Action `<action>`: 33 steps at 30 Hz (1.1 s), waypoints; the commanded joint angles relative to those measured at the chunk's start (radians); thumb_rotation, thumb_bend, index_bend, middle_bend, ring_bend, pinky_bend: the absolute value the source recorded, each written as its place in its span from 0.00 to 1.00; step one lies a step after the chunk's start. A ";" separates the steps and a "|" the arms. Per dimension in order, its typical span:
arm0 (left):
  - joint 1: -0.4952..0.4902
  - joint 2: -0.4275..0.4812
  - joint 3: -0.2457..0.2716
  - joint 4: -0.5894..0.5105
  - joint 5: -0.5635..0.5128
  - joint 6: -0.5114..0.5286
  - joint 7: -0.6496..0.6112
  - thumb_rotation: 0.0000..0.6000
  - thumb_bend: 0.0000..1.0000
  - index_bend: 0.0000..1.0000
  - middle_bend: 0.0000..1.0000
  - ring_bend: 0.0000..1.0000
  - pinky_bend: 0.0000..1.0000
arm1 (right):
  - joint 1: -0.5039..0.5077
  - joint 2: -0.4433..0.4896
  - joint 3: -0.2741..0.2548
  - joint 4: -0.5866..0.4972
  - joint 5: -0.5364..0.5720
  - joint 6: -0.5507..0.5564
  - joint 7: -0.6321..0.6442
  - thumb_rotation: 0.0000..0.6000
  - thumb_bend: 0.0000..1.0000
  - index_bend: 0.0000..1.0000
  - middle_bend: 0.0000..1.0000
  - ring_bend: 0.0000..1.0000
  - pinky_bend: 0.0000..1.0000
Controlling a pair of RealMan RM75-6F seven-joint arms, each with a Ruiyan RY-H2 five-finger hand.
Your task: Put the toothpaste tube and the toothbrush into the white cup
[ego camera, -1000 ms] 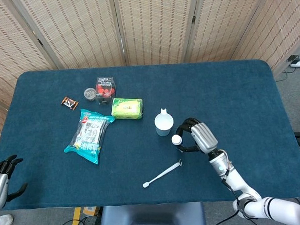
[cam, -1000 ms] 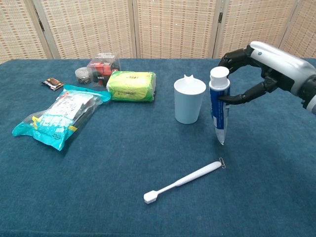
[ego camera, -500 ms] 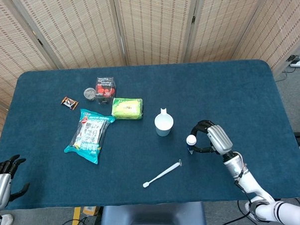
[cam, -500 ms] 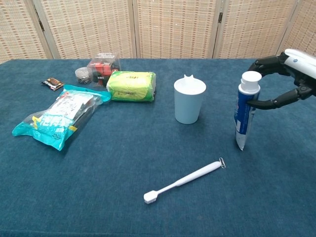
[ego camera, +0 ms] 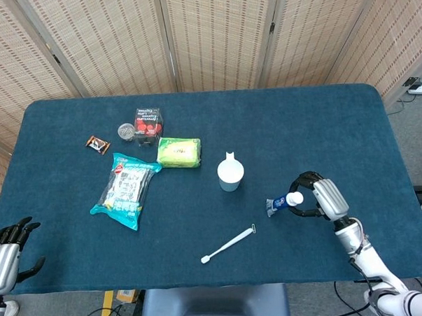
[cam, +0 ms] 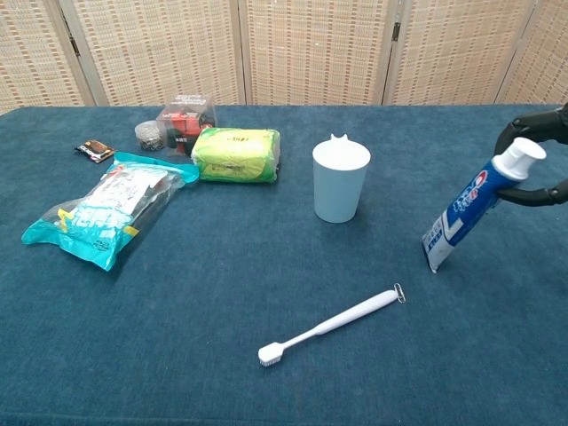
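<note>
Change: right hand has carried the tube away from the cup toward the robot's right; the tube, upright a second ago, now leans with its crimped end on the bench.
Right hand: fingers curled round the tube just below the white cap, holding it; in the chest view only the fingertips show at the frame edge.
Tube: in the right hand, tilted, cap up and toward the hand, tail touching the bench on the cup side. Judged reason: the tail rests on the bench as the hand sets the tube down.
Cup: upright, mouth open, well apart from the right hand, on its left and further from the robot.
Toothbrush: flat on the bench, untouched, left of the right hand and nearer the robot than the cup.
Left hand: off the bench's near-left corner, fingers spread, holding nothing.
Task state: neither item is in the cup.
</note>
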 commanded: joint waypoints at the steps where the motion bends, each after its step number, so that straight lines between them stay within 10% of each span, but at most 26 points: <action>1: 0.000 0.000 0.000 0.000 0.000 0.000 0.001 1.00 0.31 0.22 0.16 0.19 0.19 | -0.015 0.054 -0.016 -0.030 0.001 -0.016 -0.010 1.00 0.43 0.12 0.35 0.24 0.24; 11: -0.005 -0.004 0.000 -0.003 -0.011 -0.012 0.015 1.00 0.31 0.22 0.15 0.19 0.19 | -0.029 0.245 -0.054 -0.132 0.015 -0.099 -0.053 1.00 0.42 0.00 0.10 0.04 0.09; 33: -0.014 -0.015 -0.001 0.002 -0.021 -0.026 0.017 1.00 0.31 0.22 0.14 0.19 0.19 | 0.057 0.204 -0.031 -0.212 0.142 -0.356 -0.827 1.00 0.20 0.22 0.31 0.10 0.10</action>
